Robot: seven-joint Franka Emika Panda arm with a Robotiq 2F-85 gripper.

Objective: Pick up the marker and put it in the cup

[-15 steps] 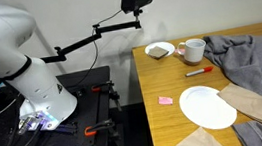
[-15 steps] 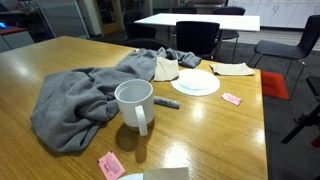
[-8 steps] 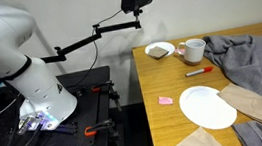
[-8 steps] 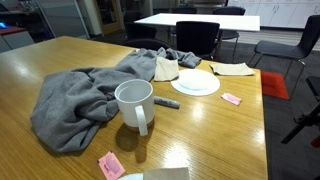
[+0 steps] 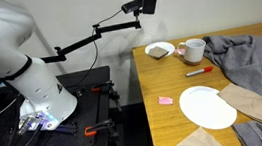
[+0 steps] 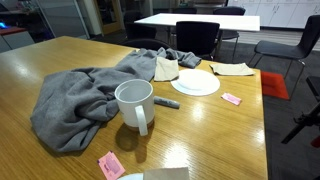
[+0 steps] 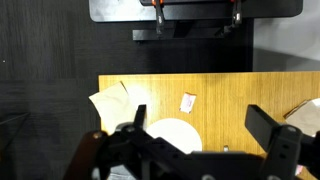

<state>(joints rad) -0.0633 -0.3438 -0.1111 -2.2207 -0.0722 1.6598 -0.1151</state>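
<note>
Only real change: the gripper [image 5: 147, 0] has shifted sideways and a bit lower in an exterior view. It's now partly cut off at the top edge and sits more toward the table [image 5: 162, 79] side.

On table [image 5: 163, 84]: marker [image 5: 199, 73] near cup [image 5: 193, 50]; small plate [image 5: 160, 50] just beside cup — larger plate [image 5: 208, 107] apart.

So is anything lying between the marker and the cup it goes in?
Nothing visible does. The marker lies on bare table close beside the cup; the grey cloth sits off to one side.
</note>
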